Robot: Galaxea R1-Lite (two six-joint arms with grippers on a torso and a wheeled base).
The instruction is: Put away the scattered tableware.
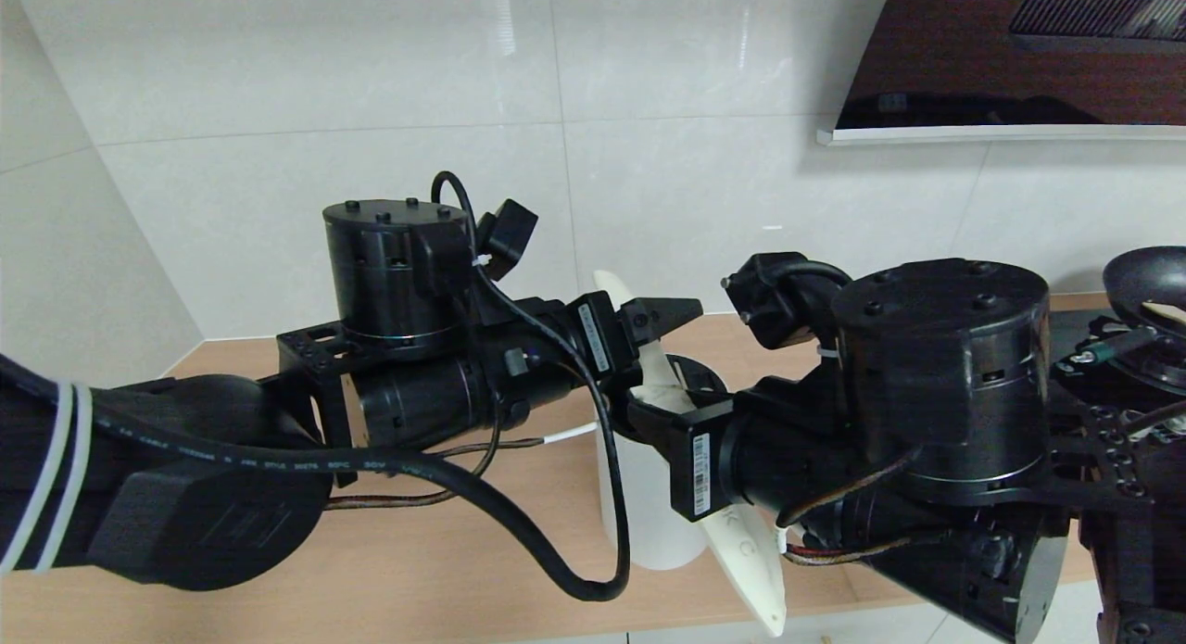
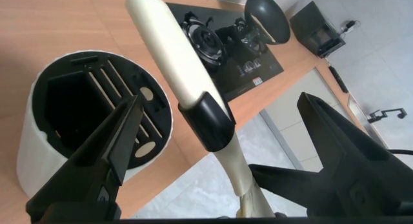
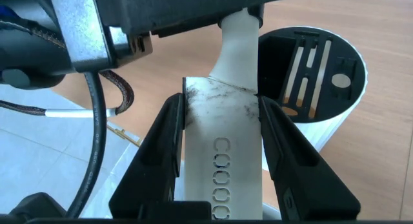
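- We have the right gripper (image 3: 222, 108) jaws clamped on the spatula (image 3: 222, 153) blade, in the air near the utensil holder (image 3: 326, 130) on the desk (image 3: 381, 17).
- The left gripper (image 2: 219, 104) jaws gape astride the handle, gripping nothing.
- We judge that an early release would drop it outside the holder.

Overall light: I see bright, even indoor light falling from above.
Glare: pale vertical streaks on the wall tiles (image 1: 505, 18); mirror-like reflections on the dark hood panel (image 1: 1001, 60); a soft sheen along the spatula (image 2: 161, 50) handle.
Shadows: faint and soft-edged on the counter (image 1: 445, 570); deep shade inside the holder (image 2: 29, 166).
Distortion: tile joints and the hood panel's edge bow toward my head view's borders.
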